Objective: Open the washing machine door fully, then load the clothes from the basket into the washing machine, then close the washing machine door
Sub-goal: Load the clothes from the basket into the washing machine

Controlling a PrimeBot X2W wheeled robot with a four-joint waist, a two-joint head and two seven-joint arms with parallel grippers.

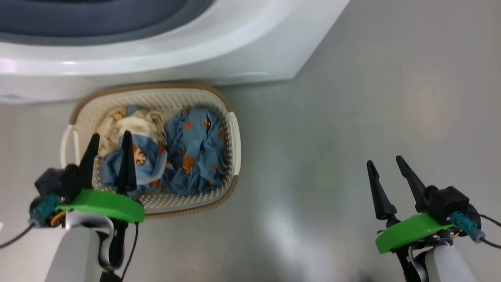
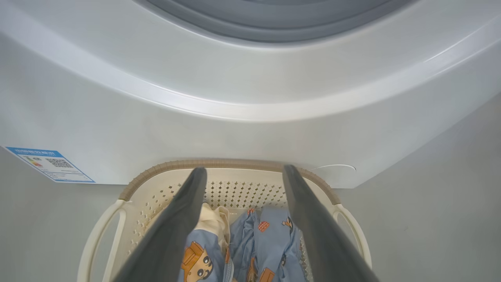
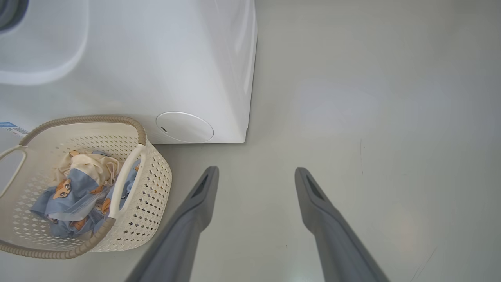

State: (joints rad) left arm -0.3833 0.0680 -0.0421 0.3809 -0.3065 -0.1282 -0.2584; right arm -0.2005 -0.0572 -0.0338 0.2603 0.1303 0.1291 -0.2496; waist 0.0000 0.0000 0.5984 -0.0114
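Found the basket (image 1: 234,133) on the pale, glossy floor (image 1: 352,117), tucked against the foot of the washing machine (image 1: 235,51). Noted its rounded-rectangle shape, cream-white plastic walls pierced with small diamond holes, a brown woven-look band along the rim and a looped handle on each short side. Saw the clothes (image 1: 195,149) heaped inside: soft, crumpled light-blue fabric dotted with orange-brown cartoon figures, with a cream-white piece bunched toward the left. Took in the machine as a smooth white shell, curving in a broad sweep around a grey rubber ring (image 2: 274,27).

Caught the left end effector (image 1: 110,135) over the basket's left half, with two long, dark, tapered fingers moderately parted and gripping nothing. Could not judge contact between tips and fabric. Caught the right end effector (image 1: 384,160) over bare floor, well apart from the basket, likewise spread and empty.

Picked out, from the left wrist, a small blue label (image 2: 51,164) low on the machine's front, and the clothes framed between the fingers (image 2: 184,211). Picked out, from the right wrist, a round flush cover (image 3: 184,127) at the machine's lower corner, just beside the basket, plus the basket's perforated outer wall seen side-on.
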